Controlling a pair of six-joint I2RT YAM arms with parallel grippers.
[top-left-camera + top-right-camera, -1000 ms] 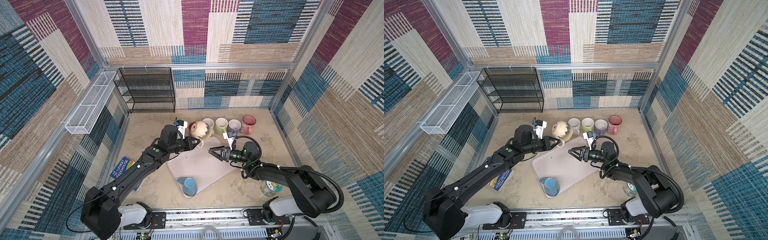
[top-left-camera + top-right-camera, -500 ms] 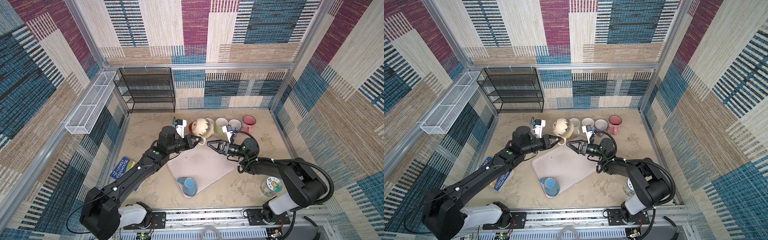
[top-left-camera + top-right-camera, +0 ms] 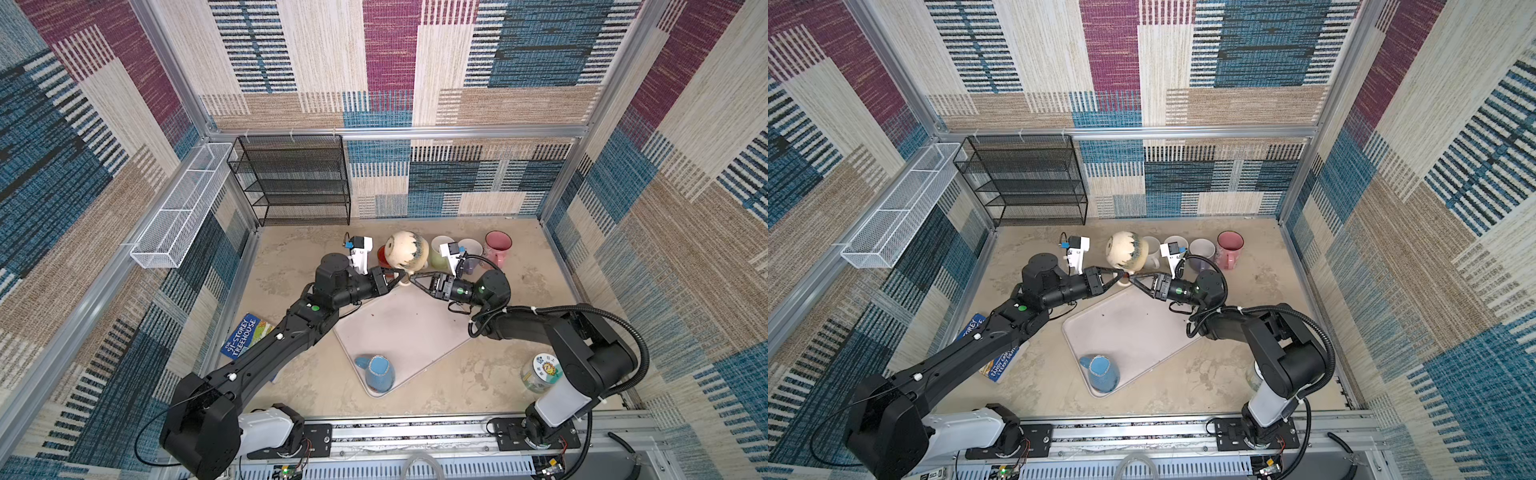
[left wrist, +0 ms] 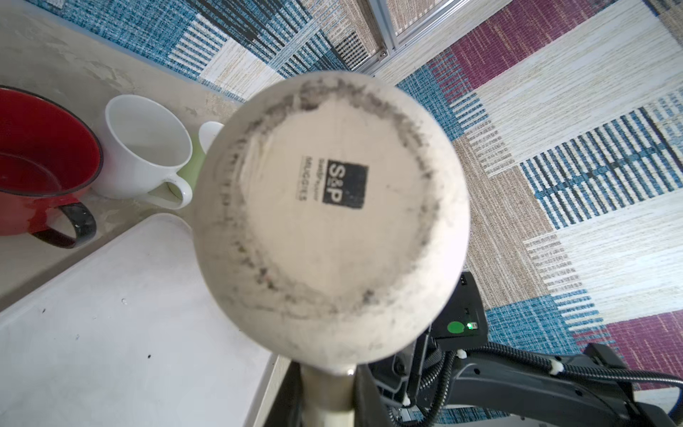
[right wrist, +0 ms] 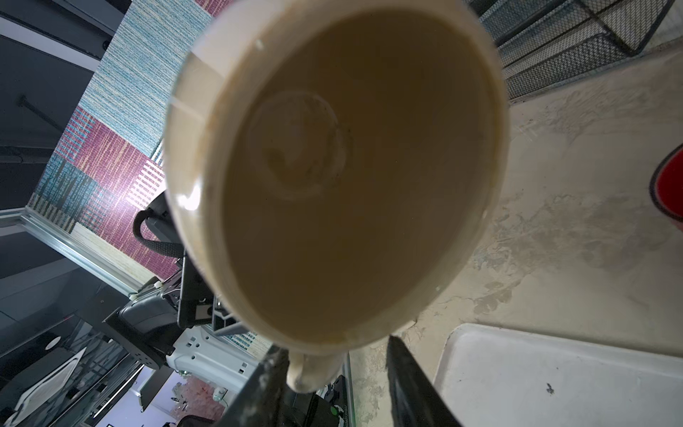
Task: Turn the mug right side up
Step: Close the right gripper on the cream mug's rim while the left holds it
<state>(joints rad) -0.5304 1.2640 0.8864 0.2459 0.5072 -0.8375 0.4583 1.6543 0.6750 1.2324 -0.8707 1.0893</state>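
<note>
Tray [image 3: 399, 328], book [image 3: 245, 336] (blue cover), wire rack [image 3: 295, 178]

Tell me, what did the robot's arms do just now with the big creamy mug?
The right tool swung in from over the tray toward the left arm and narrowed its jaws around the handle of the cream mug, without clamping it yet. The left tool kept hold of that handle, the mug lifted and lying sideways. The blue mug and the pink mug stayed put.

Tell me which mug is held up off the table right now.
The cream mug, gripped by its handle in the left gripper and tipped sideways; the blue mug sits on the tray, the rest on the table.
</note>
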